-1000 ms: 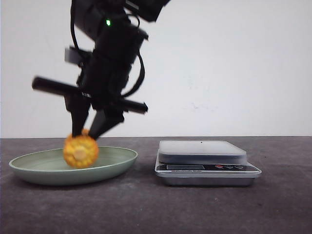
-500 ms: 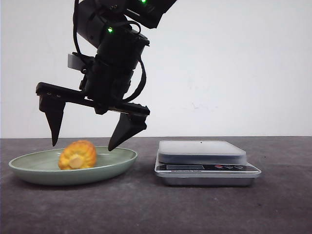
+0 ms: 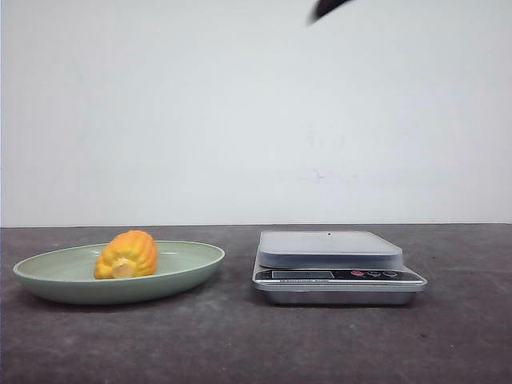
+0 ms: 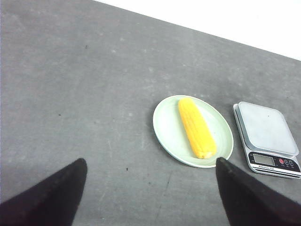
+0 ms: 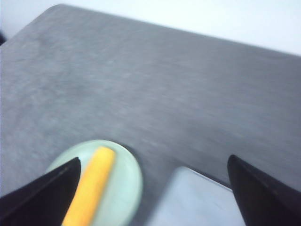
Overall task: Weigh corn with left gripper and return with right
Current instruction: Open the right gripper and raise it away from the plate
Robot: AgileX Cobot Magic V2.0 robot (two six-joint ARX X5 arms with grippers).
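The corn (image 3: pixel 126 255) is an orange-yellow cob lying loose in the green plate (image 3: pixel 192 268) at the left. It shows end-on in the front view and lengthwise in the left wrist view (image 4: pixel 196 127) and the blurred right wrist view (image 5: pixel 90 186). The silver scale (image 3: pixel 330 247) stands to the right of the plate with nothing on its platform. My left gripper (image 4: pixel 150 162) is open and empty, high above the table. My right gripper (image 5: pixel 153 160) is open and empty, high above the plate and scale. In the front view only a dark arm tip (image 3: pixel 328 8) shows at the top edge.
The dark grey table (image 3: pixel 240 344) runs back to a white wall. The scale also shows in the left wrist view (image 4: pixel 267 139), right beside the plate (image 4: pixel 165 127).
The gripper held the corn over the plate, opened and let it go, then rose out of the front view. The corn has settled in the plate.
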